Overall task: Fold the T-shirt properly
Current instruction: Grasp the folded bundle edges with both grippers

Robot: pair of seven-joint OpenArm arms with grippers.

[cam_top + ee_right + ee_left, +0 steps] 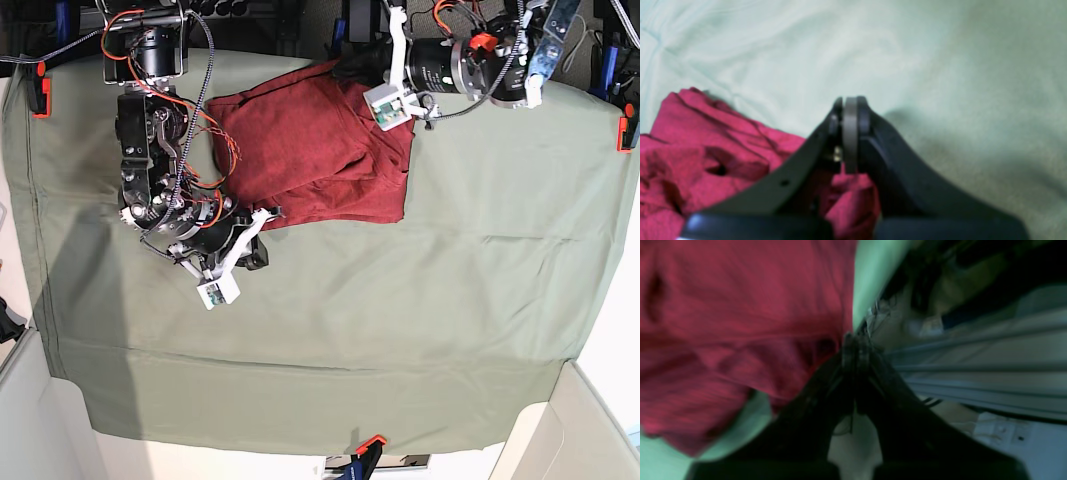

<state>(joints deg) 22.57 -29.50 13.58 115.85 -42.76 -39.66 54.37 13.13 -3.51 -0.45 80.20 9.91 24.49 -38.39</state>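
Observation:
The dark red T-shirt lies partly folded in layers on the sage-green sheet, near the far edge. My left gripper is over its far edge. In the blurred left wrist view the jaws are closed, with the shirt drawn in creases up to the tips. My right gripper is at the shirt's near-left corner. In the right wrist view its jaws are closed pad to pad over the green sheet, with crumpled shirt below and behind the fingers.
The green sheet covers the whole table and hangs over its edges, held by orange clamps. Wires run along the right arm. White walls stand at the near corners. The table's far edge and room clutter show in the left wrist view.

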